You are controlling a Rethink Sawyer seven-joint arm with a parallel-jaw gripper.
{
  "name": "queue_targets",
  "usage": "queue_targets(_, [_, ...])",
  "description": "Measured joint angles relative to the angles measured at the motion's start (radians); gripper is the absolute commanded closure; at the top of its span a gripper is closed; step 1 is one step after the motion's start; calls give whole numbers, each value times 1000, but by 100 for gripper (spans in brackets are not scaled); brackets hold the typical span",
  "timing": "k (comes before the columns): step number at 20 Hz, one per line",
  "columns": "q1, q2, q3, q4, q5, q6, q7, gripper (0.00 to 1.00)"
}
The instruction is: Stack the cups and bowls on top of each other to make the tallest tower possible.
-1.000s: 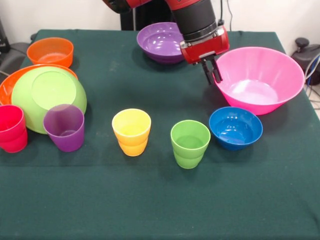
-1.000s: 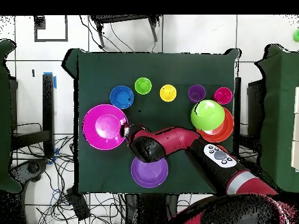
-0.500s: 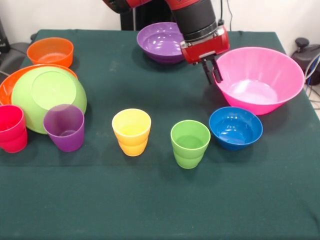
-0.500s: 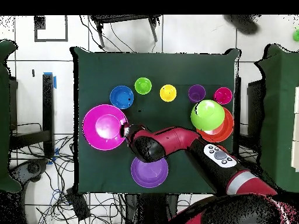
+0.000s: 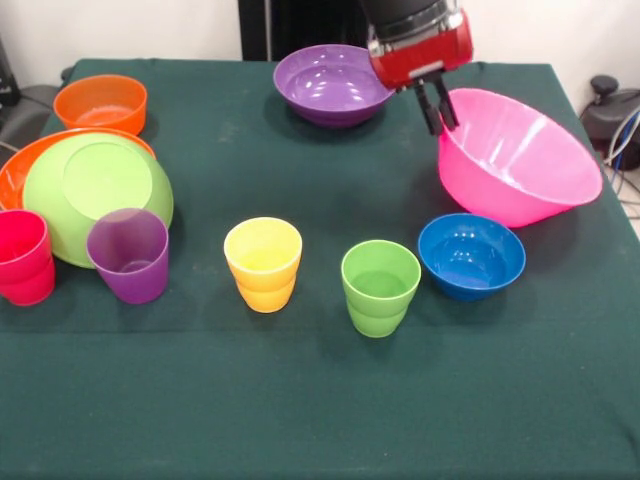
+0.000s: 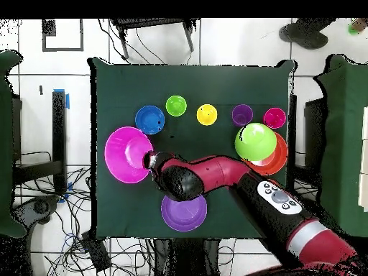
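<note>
My gripper (image 5: 441, 112) (image 6: 149, 159) is shut on the left rim of the big pink bowl (image 5: 520, 165) (image 6: 128, 154), which hangs tilted with its held edge raised, open side up. The purple bowl (image 5: 325, 85) sits upright behind it. Just in front of the pink bowl is the small blue bowl (image 5: 471, 255). The green cup (image 5: 380, 287), yellow cup (image 5: 263, 264), purple cup (image 5: 128, 254) and red cup (image 5: 22, 256) stand upright in a row. At the left the lime green bowl (image 5: 95, 190) lies inverted on the large orange bowl (image 5: 20, 165). The small orange bowl (image 5: 100, 102) is behind them.
The dark green tablecloth (image 5: 320, 400) covers the whole table. Cables and black gear (image 5: 612, 110) lie off its right edge. A dark shape, perhaps a person's shoe (image 6: 305, 32), shows on the floor beyond the table's far corner.
The gripper has risen with the pink bowl's rim in it. The bowl, flat on the cloth before, now tilts with that edge up. Nothing else moved.
</note>
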State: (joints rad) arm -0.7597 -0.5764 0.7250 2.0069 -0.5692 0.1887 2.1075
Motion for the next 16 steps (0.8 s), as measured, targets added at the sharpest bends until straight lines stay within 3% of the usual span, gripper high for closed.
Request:
queue_targets(8, [-17, -127, 28, 11, 71, 120, 0, 100])
queue_targets(16, [-17, -223, 19, 1, 69, 205, 0, 100])
